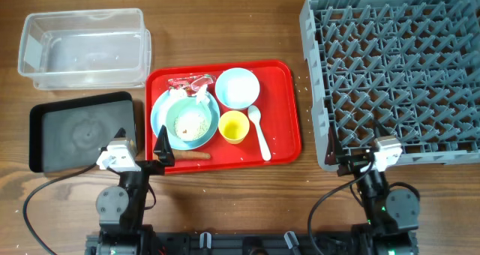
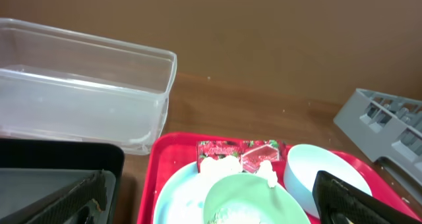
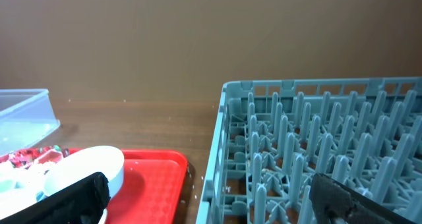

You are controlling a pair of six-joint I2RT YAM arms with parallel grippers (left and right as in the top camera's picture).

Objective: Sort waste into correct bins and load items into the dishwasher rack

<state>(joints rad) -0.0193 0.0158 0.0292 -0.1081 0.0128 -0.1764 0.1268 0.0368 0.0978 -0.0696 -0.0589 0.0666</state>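
At the far left the clear tub point(image 1: 82, 52) is seen empty, and nearer the arms the black tray point(image 1: 75, 131) is likewise empty. Over the black tray's right edge the left hand point(image 1: 141, 145) is held raised, its fingers spread wide and nothing grasped.

Just to its right lies the red serving tray point(image 1: 289, 112), on which all the task's things are gathered. The thin food stick point(image 1: 191, 156) is laid along its near edge. The pale-green bowl point(image 1: 193, 124), with the rice grains point(image 1: 191, 124) in it, is set on the light-blue plate point(image 1: 159, 114). The crumpled wrappers point(image 1: 187, 82) are found behind these, the light-blue bowl point(image 1: 238, 88) beside them, and the yellow cup point(image 1: 233, 126) and white spoon point(image 1: 259, 129) further right.

The grey rack point(image 1: 397, 67) is seen unloaded on the surface at the right. At its near edge the right hand point(image 1: 365, 156) is held released and empty.

It is judged that no step has been completed and a first pick of waste is in hand. A short reach to the right by the left hand, lowered over the stick or carried on to the wrappers, would be called for, then a closing of the fingers.
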